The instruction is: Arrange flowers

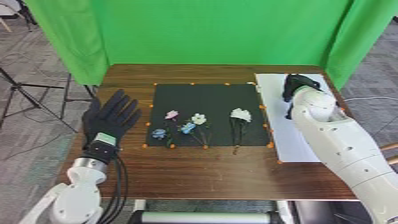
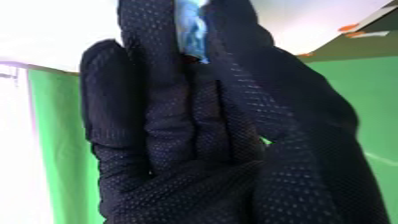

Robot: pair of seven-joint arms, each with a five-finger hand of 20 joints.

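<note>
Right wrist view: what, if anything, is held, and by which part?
The right hand pinches a blue flower, apparently by its petals, between thumb and fingers.

The brown wooden desk shows grain and a faint sheen. Along its right edge the white sheet looks smooth; beyond the far edge hangs green cloth. Matt, finely dotted fabric covers the right robot hand.

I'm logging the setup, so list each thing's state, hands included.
Left hand: open, fingers straight
Right hand: pinching something blue
Black mat: flat
Pink flower: lying down
Smaller white flower: lying down
Two blue flowers: lying down
Larger white flower: lying, stem past mat's near edge
White sheet: flat
Green curtain: hanging
</note>
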